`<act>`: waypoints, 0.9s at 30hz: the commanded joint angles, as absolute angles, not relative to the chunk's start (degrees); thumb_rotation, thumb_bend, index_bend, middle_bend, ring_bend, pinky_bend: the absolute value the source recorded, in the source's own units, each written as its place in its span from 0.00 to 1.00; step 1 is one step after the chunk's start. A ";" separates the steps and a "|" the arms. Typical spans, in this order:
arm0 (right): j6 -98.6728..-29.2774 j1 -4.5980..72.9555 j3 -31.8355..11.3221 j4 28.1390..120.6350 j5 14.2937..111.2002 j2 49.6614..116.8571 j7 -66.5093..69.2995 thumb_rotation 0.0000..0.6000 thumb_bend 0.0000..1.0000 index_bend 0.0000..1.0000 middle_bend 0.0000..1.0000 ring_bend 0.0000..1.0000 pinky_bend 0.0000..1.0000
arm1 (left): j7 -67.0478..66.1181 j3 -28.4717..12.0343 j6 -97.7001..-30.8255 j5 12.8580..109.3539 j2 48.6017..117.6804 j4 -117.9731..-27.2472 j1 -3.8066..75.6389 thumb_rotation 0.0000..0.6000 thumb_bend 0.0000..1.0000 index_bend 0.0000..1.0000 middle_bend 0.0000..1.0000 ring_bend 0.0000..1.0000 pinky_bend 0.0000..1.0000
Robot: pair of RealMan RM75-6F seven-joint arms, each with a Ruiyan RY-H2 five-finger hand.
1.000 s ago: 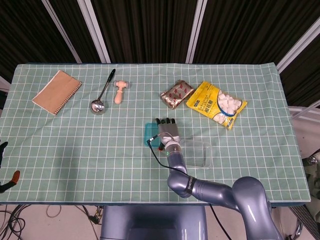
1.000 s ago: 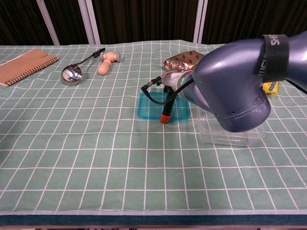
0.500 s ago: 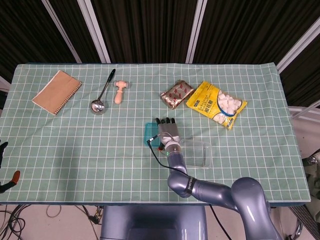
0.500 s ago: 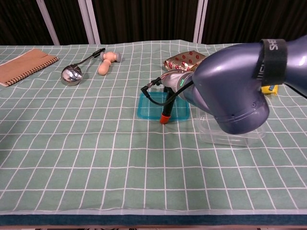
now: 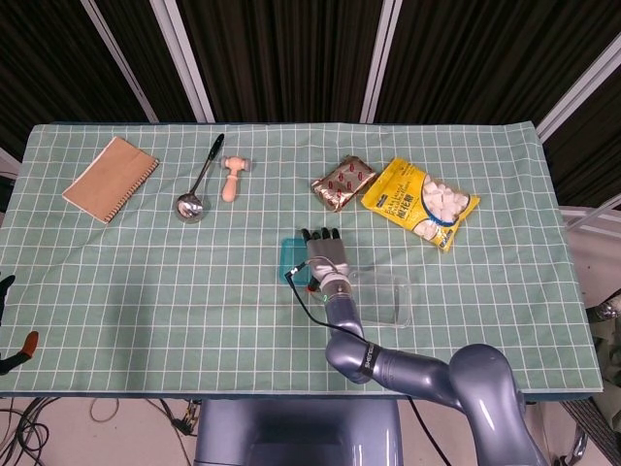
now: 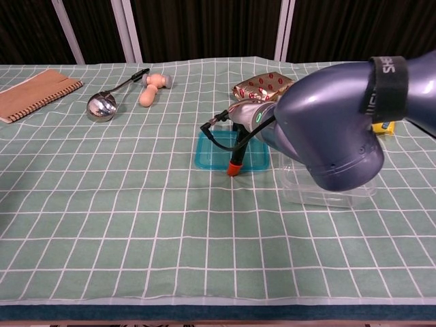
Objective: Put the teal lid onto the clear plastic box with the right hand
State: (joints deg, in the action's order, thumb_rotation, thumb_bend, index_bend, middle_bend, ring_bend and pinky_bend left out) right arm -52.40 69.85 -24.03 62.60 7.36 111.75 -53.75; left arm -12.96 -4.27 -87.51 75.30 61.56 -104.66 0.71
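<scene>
The teal lid (image 5: 289, 258) (image 6: 212, 156) lies flat on the checked cloth, just left of the clear plastic box (image 5: 386, 297) (image 6: 325, 195). My right hand (image 5: 325, 254) (image 6: 246, 113) hovers over the lid's right half with its fingers stretched forward and apart, dark fingertips (image 5: 319, 235) past the lid's far edge. An orange-tipped part (image 6: 234, 167) of the hand touches down at the lid's near edge. Nothing is gripped. The box stands open, partly behind my right arm in the chest view. Only a dark sliver of my left hand (image 5: 6, 289) shows at the left edge.
At the back lie a brown notebook (image 5: 110, 178), a metal ladle (image 5: 197, 183), a small wooden piece (image 5: 232, 178), a foil snack pack (image 5: 342, 183) and a yellow snack bag (image 5: 421, 203). My bulky right arm (image 6: 334, 122) fills the right of the chest view.
</scene>
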 commanded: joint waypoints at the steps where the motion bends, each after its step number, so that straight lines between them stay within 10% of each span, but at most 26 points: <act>1: -52.54 69.71 -23.91 62.86 7.61 111.65 -53.66 1.00 0.14 0.00 0.37 0.00 0.00 | -12.95 -4.26 -87.50 75.28 61.55 -104.68 0.70 1.00 0.32 0.08 0.00 0.00 0.00; 27: -53.11 68.84 -23.94 64.85 9.72 110.68 -52.09 1.00 0.21 0.00 0.48 0.09 0.00 | -12.87 -4.27 -87.53 75.23 61.54 -104.62 0.68 1.00 0.32 0.08 0.00 0.00 0.00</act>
State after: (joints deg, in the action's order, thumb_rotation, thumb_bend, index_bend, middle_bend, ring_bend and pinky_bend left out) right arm -53.05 68.89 -23.92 64.76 9.63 110.76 -52.17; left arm -12.87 -4.27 -87.53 75.23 61.55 -104.62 0.68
